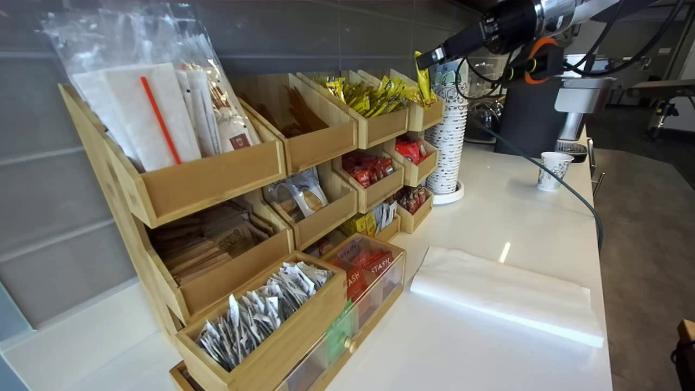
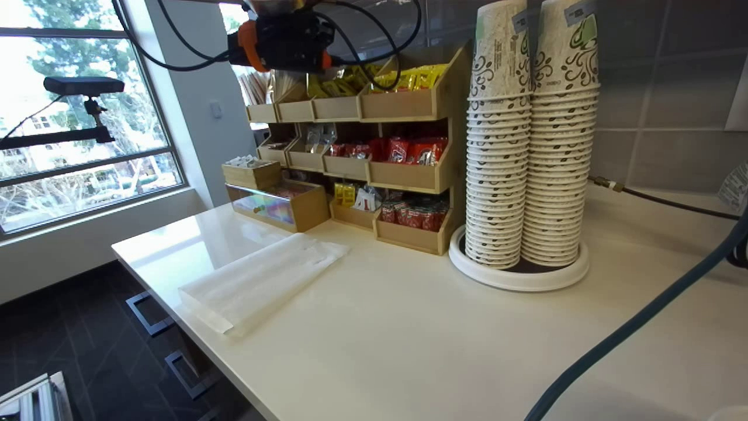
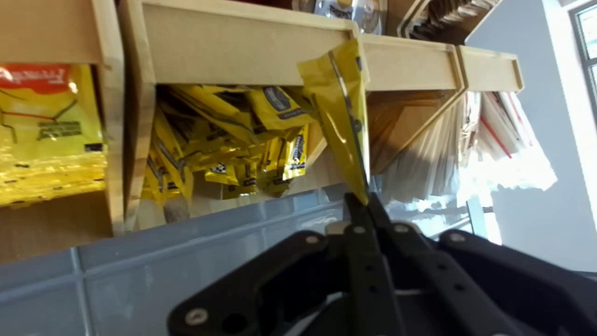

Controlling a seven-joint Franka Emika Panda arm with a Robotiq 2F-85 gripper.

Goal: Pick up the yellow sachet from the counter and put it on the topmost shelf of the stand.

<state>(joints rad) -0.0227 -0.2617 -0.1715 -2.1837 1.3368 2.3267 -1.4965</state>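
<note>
Yellow sachet (image 3: 333, 116): raised well above the desk (image 2: 380, 339) and hung downward near the topmost shelf (image 1: 320, 145); whether the yellow packets (image 1: 374, 98) there are touched cannot be told.
Jaws: clenched on one end of the sachet, as is shown in the wrist view.
Arm (image 2: 286, 41): extended above the desk; part of the topmost shelf is hidden by it in an exterior view.
Stand (image 2: 457, 105): filled in three rows; red packets (image 2: 409, 151) are held in the middle one.
Cups (image 2: 497, 187): stacked in two columns on a round white tray (image 2: 519, 282), just beside the stand.
White sheet (image 2: 263, 280): laid folded on the desk, in front of the stand.
Wooden box (image 1: 304, 326): filled with white packets (image 1: 266, 309) and set on a clear-fronted box (image 2: 314, 211).
Single cup (image 1: 556, 163): stood upright, well apart from the stand.
</note>
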